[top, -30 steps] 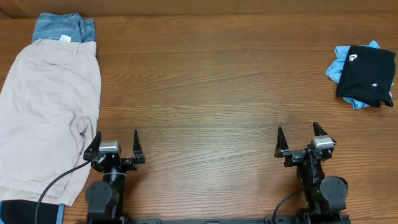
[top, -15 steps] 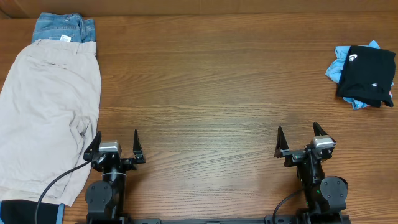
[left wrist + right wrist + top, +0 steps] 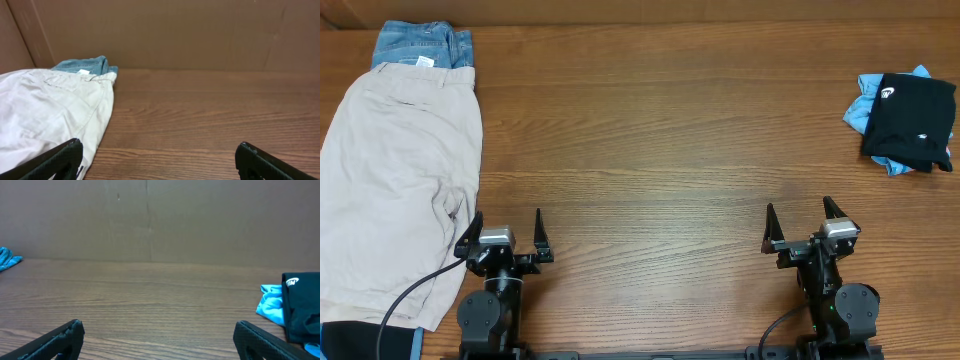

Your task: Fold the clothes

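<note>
Beige shorts lie spread flat along the table's left side, over blue denim that pokes out at the far left corner. A black T-shirt with a small white logo sits bunched at the far right on a light-blue tee. My left gripper stands open near the front edge, just right of the shorts' hem. My right gripper stands open at the front right, well short of the black T-shirt. The left wrist view shows the shorts and denim; the right wrist view shows the black T-shirt.
A brown wall closes off the far side of the wooden table. A black cable runs from the left arm over the shorts' lower corner. A dark cloth edge shows at the front left corner.
</note>
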